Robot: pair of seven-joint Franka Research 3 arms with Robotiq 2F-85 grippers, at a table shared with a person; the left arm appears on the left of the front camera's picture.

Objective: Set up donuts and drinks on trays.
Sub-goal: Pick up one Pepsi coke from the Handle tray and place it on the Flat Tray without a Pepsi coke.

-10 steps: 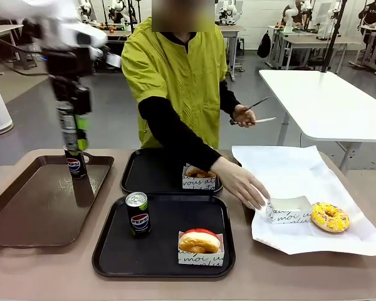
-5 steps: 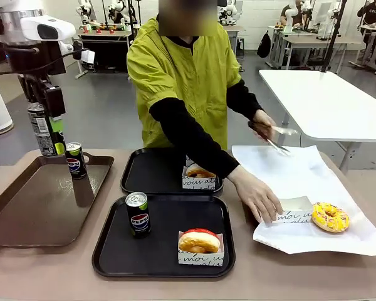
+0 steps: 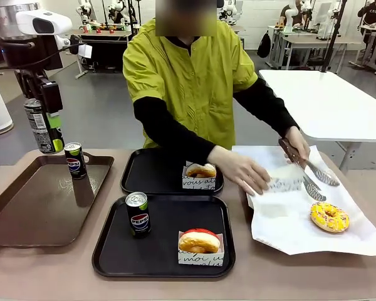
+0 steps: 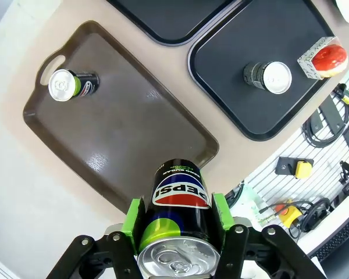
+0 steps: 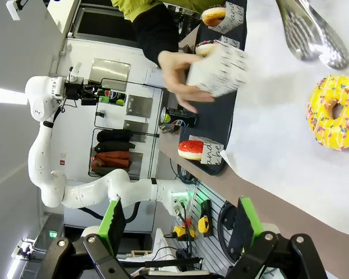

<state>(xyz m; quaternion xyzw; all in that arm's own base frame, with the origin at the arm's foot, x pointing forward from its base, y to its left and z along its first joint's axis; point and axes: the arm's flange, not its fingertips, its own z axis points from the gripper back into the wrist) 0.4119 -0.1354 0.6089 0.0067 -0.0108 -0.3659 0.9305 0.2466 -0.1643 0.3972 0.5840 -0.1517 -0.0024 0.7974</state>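
Left gripper [image 4: 177, 221]: jaws pinch a Pepsi can [image 3: 39, 128], one green pad [image 4: 132, 218] on each side of its wall. The can hangs in the air, clear of the table, above the brown tray's far left corner in the front view. Its long axis is near vertical with a slight lean, silver top toward the wrist, base down. It is a slim, glossy black cylinder with a green rim band and a round red-white-blue logo.

A second can [image 3: 74, 160] stands upright near the far edge of the brown tray [image 3: 31, 207], which is glossy, rectangular and round-cornered, with a cut handle slot.

A third can [image 3: 138, 214] stands upright, left of centre, on the near black tray [image 3: 169, 222], matte with a raised rim. Right of it a red-iced donut [image 3: 199, 241] lies flat in a white paper box with script print.

The far black tray [image 3: 147, 172] sits just beyond the near one. It carries a golden-brown donut [image 3: 201, 170], boxed, at its near right corner.

A creased white paper sheet [image 3: 282, 219] lies right of the trays. On it a yellow-iced donut [image 3: 329, 217] with sprinkles lies flat and unboxed, hole up.

One of the person's hands [image 3: 241, 172] grips a white printed box [image 5: 218, 68], blurred. The other hand [image 3: 297, 141] holds metal tongs [image 3: 310, 175], tips angled down over the sheet.

Right gripper [image 5: 179, 224]: fingers spread, nothing between them, above the table edge by the sheet.
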